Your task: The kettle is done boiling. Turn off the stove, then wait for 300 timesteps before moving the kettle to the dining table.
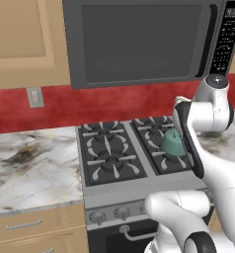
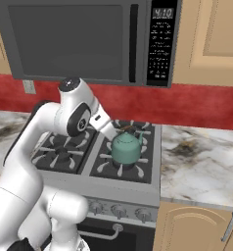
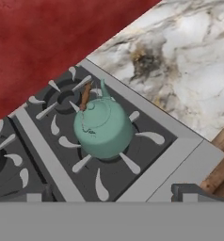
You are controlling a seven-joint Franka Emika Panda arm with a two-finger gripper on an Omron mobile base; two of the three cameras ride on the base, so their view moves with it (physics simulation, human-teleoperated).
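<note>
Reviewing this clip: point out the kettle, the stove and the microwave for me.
kettle (image 2: 126, 149), right base view, on its rounded teal body.
stove (image 1: 109, 195), left base view, on the steel strip behind the knobs.
microwave (image 2: 69, 39), right base view, on its dark door.

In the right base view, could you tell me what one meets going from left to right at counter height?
Marble counter left of the range → robot arm → teal kettle on the stove's front right burner → marble counter on the right.
</note>
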